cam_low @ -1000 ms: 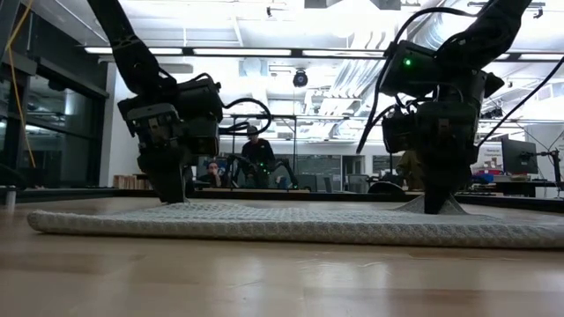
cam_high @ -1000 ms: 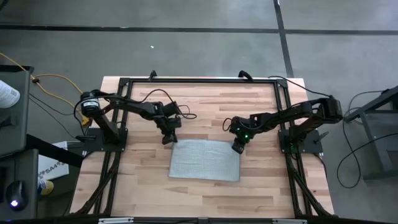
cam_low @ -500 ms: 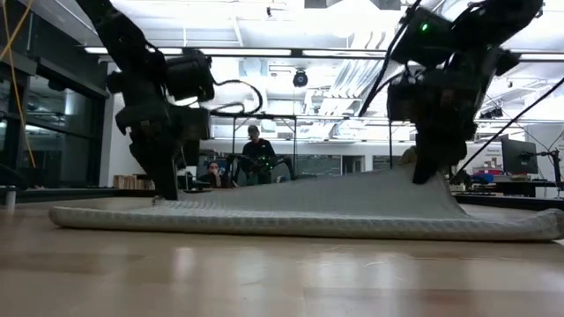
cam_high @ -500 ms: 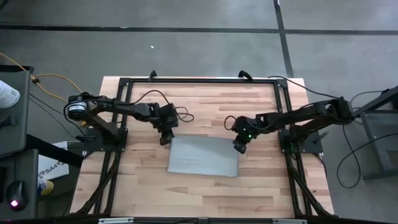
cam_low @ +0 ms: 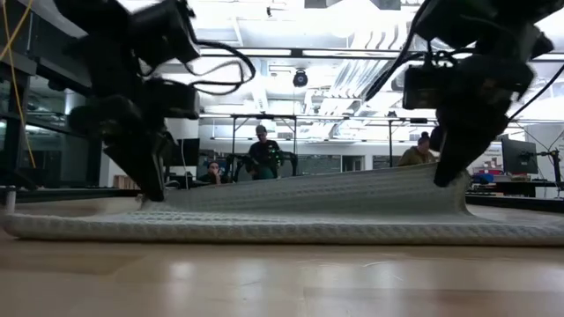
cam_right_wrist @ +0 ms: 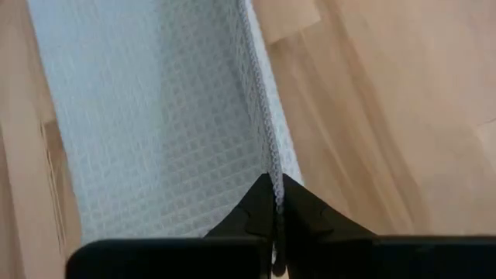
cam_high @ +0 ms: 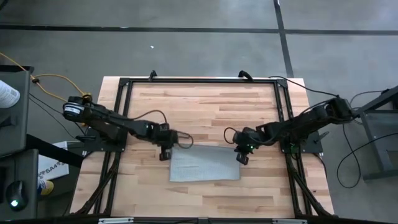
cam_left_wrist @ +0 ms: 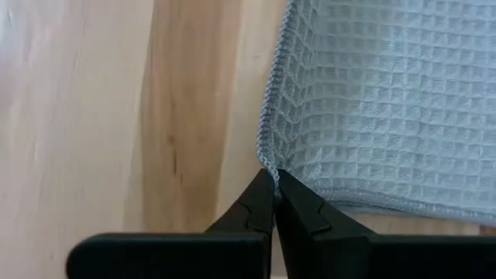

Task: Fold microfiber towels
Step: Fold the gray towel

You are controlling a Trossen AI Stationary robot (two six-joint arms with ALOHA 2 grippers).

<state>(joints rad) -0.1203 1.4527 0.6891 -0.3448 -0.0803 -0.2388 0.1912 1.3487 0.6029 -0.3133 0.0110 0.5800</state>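
Overhead, towel (cam_high: 204, 165) looks flat; low view shows left hand (cam_low: 152, 187), right hand (cam_low: 448, 173) pinching raised edge.

The light grey-blue waffle-weave cloth towel (cam_left_wrist: 387, 101) looks soft and matt, with a stitched hem. Beneath it, the pale planked wooden tabletop (cam_high: 205, 102) is smooth with a faint sheen. The dark gripper fingers (cam_left_wrist: 256, 213) pinching it look like matt plastic.

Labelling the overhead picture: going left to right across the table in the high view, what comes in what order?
Left gripper pinching one corner → grey-blue towel on the wooden table → right gripper pinching the opposite corner.
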